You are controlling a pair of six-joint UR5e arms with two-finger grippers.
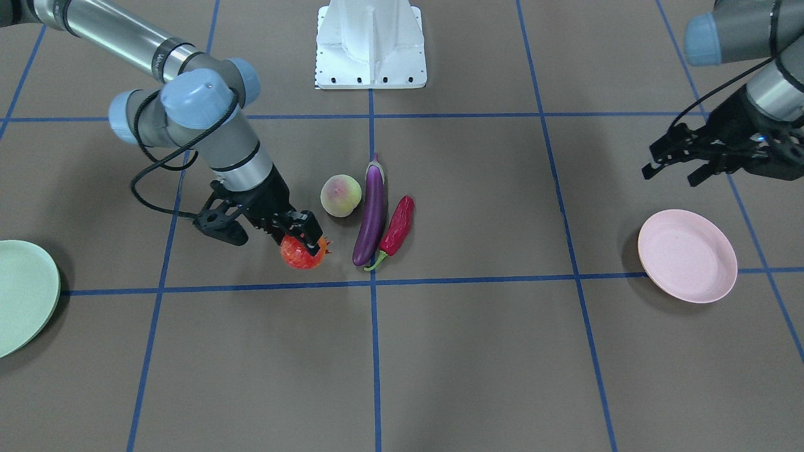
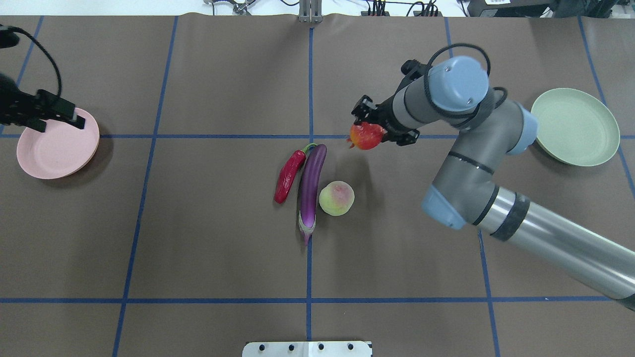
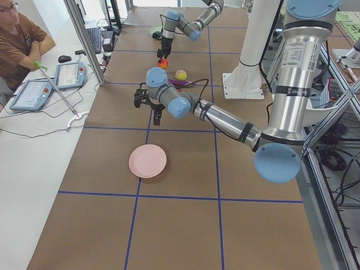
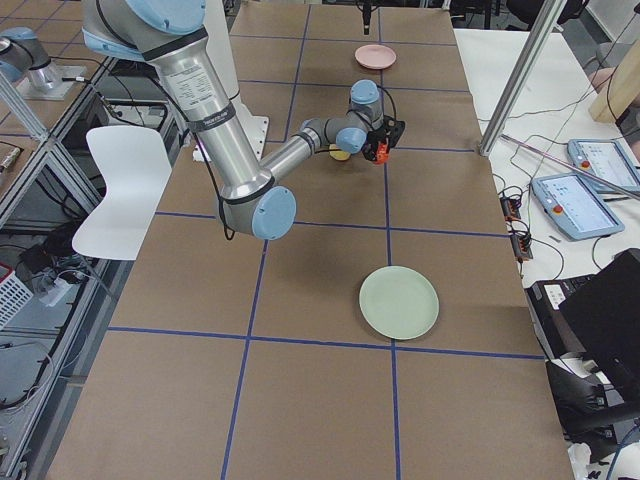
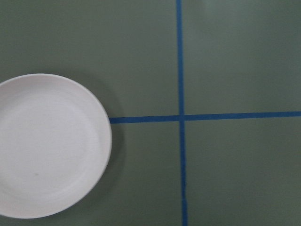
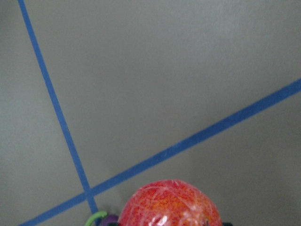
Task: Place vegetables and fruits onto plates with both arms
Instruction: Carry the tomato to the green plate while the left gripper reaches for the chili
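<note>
Just beside the eggplant (image 1: 370,213), the right gripper (image 1: 306,246) hides the top of the spiky ball (image 1: 293,255). Far from the eggplant, the green plate (image 1: 25,295) runs off the front view's left edge.

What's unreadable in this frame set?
Mint plate: front-facing view, cut by the left edge.
Right tool grip on spiky ball: right wrist view, below the bottom edge.
Left tool: absent from left wrist view; overhead cuts it at the left edge.
Chili: exterior left view, too small.

Your two arms, right arm (image 2: 471,158) and left arm (image 3: 223,117): grey tubes, light-blue caps on each joint, polished silver forearm sleeves (black bands at the ends), black cable (image 1: 133,184) running outside.
</note>
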